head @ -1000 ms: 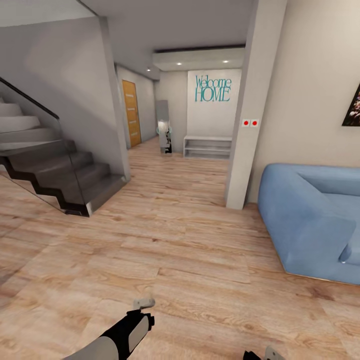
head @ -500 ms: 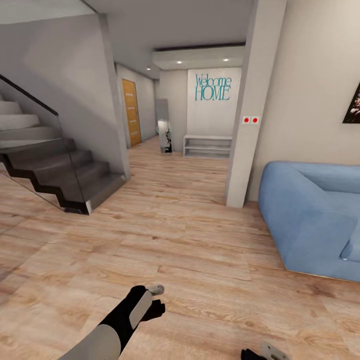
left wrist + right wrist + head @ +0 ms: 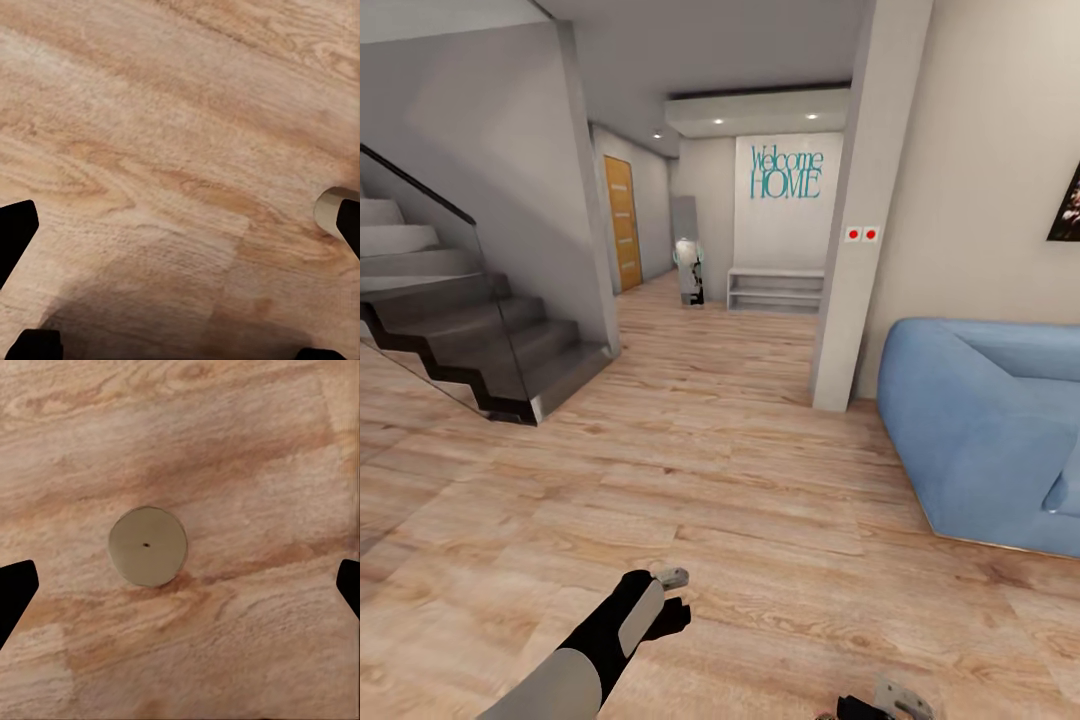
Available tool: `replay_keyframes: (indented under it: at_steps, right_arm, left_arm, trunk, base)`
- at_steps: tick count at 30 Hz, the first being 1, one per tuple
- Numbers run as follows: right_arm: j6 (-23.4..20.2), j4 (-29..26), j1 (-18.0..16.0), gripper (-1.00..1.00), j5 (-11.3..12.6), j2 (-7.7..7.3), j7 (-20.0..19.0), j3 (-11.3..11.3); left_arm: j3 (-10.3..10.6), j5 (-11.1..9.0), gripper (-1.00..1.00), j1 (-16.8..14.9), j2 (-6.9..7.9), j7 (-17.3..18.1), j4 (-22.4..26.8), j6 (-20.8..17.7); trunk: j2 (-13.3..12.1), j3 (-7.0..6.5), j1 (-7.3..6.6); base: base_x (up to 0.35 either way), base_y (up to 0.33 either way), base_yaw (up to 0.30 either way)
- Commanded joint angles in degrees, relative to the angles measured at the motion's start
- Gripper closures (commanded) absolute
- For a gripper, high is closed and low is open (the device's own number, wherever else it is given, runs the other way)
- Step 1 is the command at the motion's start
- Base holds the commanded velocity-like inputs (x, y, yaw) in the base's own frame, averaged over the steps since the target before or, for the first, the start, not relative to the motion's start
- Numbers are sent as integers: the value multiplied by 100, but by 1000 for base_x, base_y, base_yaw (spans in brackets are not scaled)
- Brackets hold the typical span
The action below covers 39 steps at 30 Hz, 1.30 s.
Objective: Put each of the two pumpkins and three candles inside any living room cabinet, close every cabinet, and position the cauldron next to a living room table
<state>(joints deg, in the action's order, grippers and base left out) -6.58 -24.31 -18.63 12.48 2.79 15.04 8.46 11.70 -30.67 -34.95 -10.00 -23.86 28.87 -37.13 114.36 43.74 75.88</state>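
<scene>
A candle (image 3: 148,546), a stubby beige cylinder with a tiny wick, stands on the wood floor seen from straight above. My right gripper (image 3: 180,585) hangs open over it, its black fingers wide on either side and touching nothing. That gripper (image 3: 885,703) sits at the bottom edge of the head view. My left gripper (image 3: 180,225) is open above bare floor. A pale beige rounded edge (image 3: 328,211), perhaps another candle, peeks out beside one finger. The left arm reaches forward low over the floor, with its gripper (image 3: 674,597) at its end. The pumpkins, cabinet, cauldron and table are out of view.
A blue sofa (image 3: 990,430) fills the right side. A dark staircase (image 3: 470,345) with a glass rail rises at the left. A white pillar (image 3: 855,260) stands ahead. Behind it a hallway runs to a low white shelf (image 3: 775,292) under a "Welcome HOME" sign.
My left arm has stretched forward over the floor since a second ago. The head view has tilted slightly. The right gripper has shifted a little at the bottom edge.
</scene>
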Motion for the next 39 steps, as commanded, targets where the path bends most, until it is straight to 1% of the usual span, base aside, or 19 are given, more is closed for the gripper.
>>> replay_keyframes:
  at_steps: [1, 5, 8, 10, 12, 14, 17, 18, 21, 22, 24, 25, 27, 29, 32, 33, 34, 37, 39]
  right_arm:
    - [70, -11, 0, -100, -43, 9, 23, 7]
    - [392, 3, 0, -100, -173, 26, 25, 11]
    - [440, 4, 0, -100, -188, 28, 25, 9]
    - [454, 4, 0, -100, -191, 29, 25, 8]
    - [460, 5, 0, -100, -193, 29, 25, 7]
    - [463, 5, 0, -100, -193, 29, 25, 7]
    - [464, 5, 0, -100, -193, 29, 25, 12]
    - [464, 5, 0, -100, -193, 29, 25, 13]
    - [464, 7, 0, -100, -193, 29, 25, 15]
    - [464, 9, 0, -100, -193, 29, 25, 14]
    - [470, 12, 0, -100, -193, 29, 25, 10]
    - [471, 13, 0, -100, -193, 29, 25, 8]
    - [472, 13, 0, -100, -193, 29, 25, 7]
    - [473, 13, 0, -100, -193, 29, 25, 7]
    - [476, 52, 0, -100, -198, 29, 25, 7]
    - [478, 79, 0, -100, -199, 29, 25, 7]
    - [480, 103, 0, -100, -201, 31, 25, 7]
    - [481, 123, 0, -100, -208, 67, 25, 7]
    - [485, 126, 0, -100, -220, 125, 25, 7]
  left_arm:
    - [15, -52, -100, -3, 0, -50, 10, -13]
    - [17, -53, -100, -3, 0, -46, 16, -29]
    - [11, -58, -100, -3, 0, -26, 37, -98]
    - [5, -103, -100, -3, 0, 168, 94, -285]
    - [13, -260, -100, -3, 0, 699, 158, -585]
    - [27, -403, -100, -3, 0, 1475, 222, -869]
    - [40, -495, -100, -3, 31, 2650, 280, -1113]
    - [40, -502, -100, -3, 70, 2785, 285, -1143]
    - [33, -525, -100, 10, 325, 3797, 293, -1374]
    - [33, -525, -100, 12, 442, 4260, 294, -1422]
    - [30, -524, -100, 14, 648, 4893, 295, -1459]
    - [25, -528, -100, 14, 791, 5146, 295, -1476]
    - [-12, -534, -100, 15, 1051, 5443, 295, -1500]
    - [-82, -534, -100, 13, 1292, 5629, 295, -1511]
    - [-117, -515, -100, 1, 1566, 5709, 295, -1538]
    - [-123, -513, -100, -3, 1688, 5718, 295, -1599]
    - [-129, -517, -100, -7, 1888, 5728, 298, -1692]
    - [-206, -528, -100, -11, 2260, 5744, 309, -1801]
    - [-230, -523, -100, -13, 2342, 5749, 313, -1837]
  trunk:
    - [44, 24, 22]
    - [205, 96, 110]
    - [325, 150, 176]
    - [405, 186, 220]
    - [485, 222, 263]
    - [566, 258, 307]
    - [686, 312, 373]
    - [726, 329, 395]
    - [846, 383, 461]
    - [886, 401, 483]
    - [967, 437, 527]
    - [1007, 455, 549]
    - [1087, 491, 593]
    - [1167, 527, 637]
    - [1288, 581, 703]
    - [1328, 599, 725]
    - [1368, 617, 747]
    - [1488, 671, 813]
    - [1568, 707, 856]
  base:
    - [0, 0, 0]
    - [0, 0, 0]
    - [0, 0, 0]
    - [0, 0, 0]
    - [0, 0, 0]
    - [0, 0, 0]
    - [0, 0, 0]
    - [0, 0, 0]
    - [0, 0, 0]
    - [0, 0, 0]
    - [0, 0, 0]
    - [0, 0, 0]
    - [0, 0, 0]
    - [0, 0, 0]
    - [0, 0, 0]
    - [0, 0, 0]
    - [0, 0, 0]
    - [0, 0, 0]
    - [0, 0, 0]
